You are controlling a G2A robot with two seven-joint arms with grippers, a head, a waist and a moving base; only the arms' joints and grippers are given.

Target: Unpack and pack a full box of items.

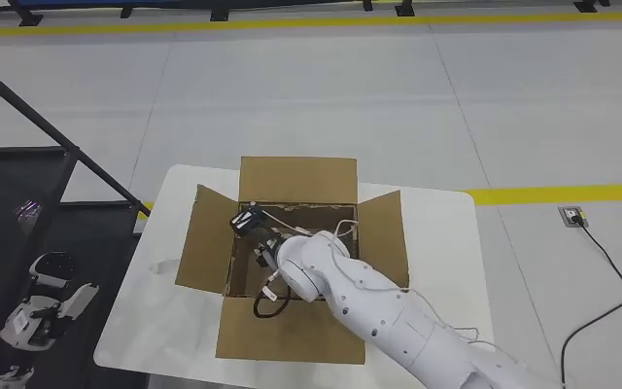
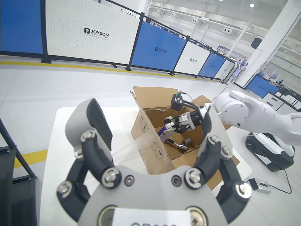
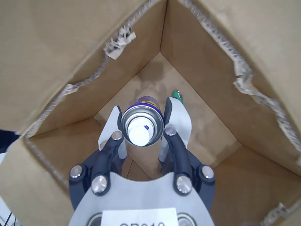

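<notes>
The box [image 1: 297, 178] is sitting open at the middle of the white table [image 1: 437, 224], its four flaps folded outward. We are noting the right gripper [image 3: 143, 105] hanging inside it, jaws clamped on a spray can [image 3: 142, 123] with a white nozzle. A green-tipped item [image 3: 176, 94] is lying near an inner corner, and a metal socket [image 2: 185, 142] is resting on the box floor. The left gripper [image 2: 150, 108] is hovering well apart from the box, jaws spread wide, gripping nothing.
</notes>
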